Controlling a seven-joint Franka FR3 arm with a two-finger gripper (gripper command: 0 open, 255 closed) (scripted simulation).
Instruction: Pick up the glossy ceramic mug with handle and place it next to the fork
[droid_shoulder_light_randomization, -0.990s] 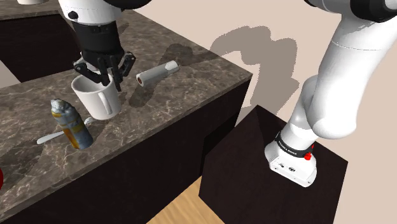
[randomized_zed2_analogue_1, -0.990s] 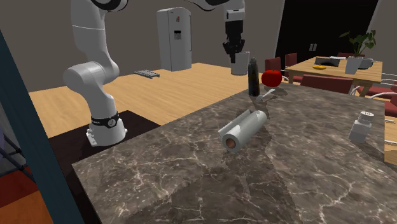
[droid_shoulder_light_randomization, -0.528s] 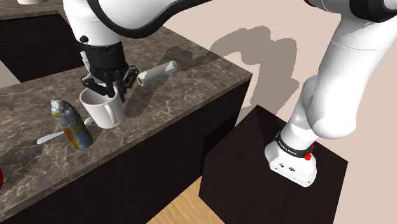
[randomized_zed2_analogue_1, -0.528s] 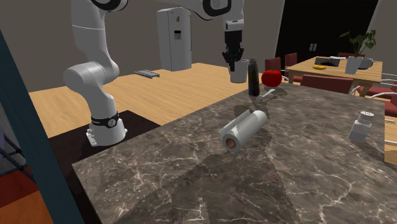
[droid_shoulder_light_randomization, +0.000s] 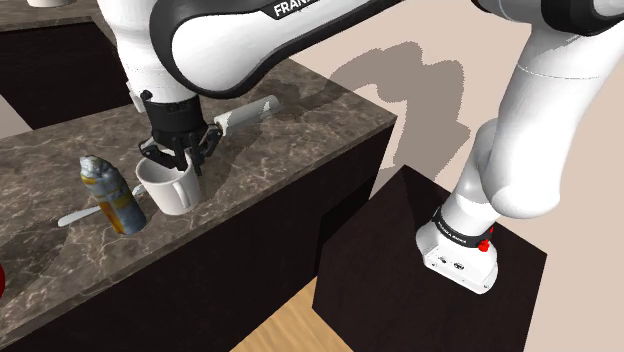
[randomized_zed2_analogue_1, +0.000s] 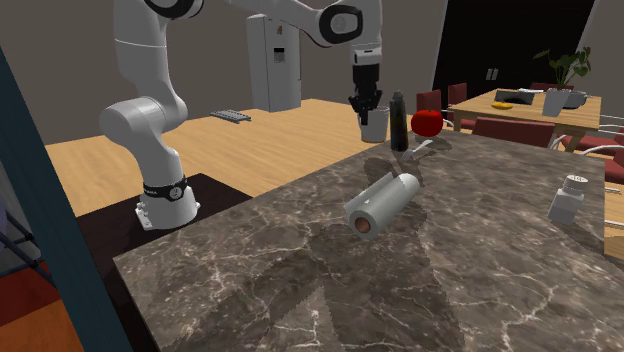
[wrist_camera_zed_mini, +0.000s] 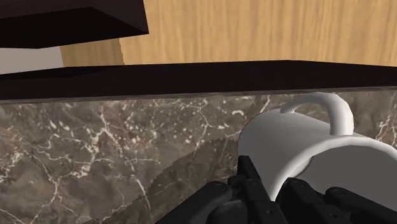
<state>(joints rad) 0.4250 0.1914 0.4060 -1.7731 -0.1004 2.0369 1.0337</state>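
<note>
Black claw clamped on the rim of a glossy white handled mug.
The mug is near the dark marble worktop's stand-side edge, just beside a grey-and-yellow can.

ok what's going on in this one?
The Franka's black gripper is clamped on the rim of a white mug. It holds the mug upright, low over the marble counter, right beside a bottle and the fork. Whether the mug's base touches the counter can't be told. It is not released yet.
</note>
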